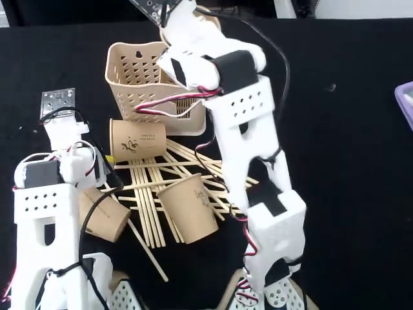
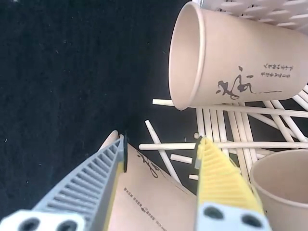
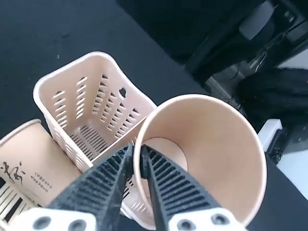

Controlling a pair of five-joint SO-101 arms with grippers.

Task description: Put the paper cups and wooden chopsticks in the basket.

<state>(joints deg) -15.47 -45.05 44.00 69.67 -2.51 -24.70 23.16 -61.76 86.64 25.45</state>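
My right claw [image 3: 136, 150]: I am clamping rim of 1 paper cup [image 3: 207, 159], holding it raised at far right corner of basket [image 3: 82, 106]. My left claw [image 2: 160, 144]: released, fingers standing apart above cup 2 [image 2: 154, 197], lying near left. Cup 3 [image 1: 135, 139] is lying just beside basket's near wall; cup 4 [image 1: 188, 210] is resting on scattered wooden chopsticks [image 1: 147, 200].

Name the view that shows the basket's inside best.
Right wrist view: it looks down into the basket, slotted floor visible, the held paper cup covering one corner. The high view gives its wall and rim partly behind an arm; the left wrist view, a wall edge.
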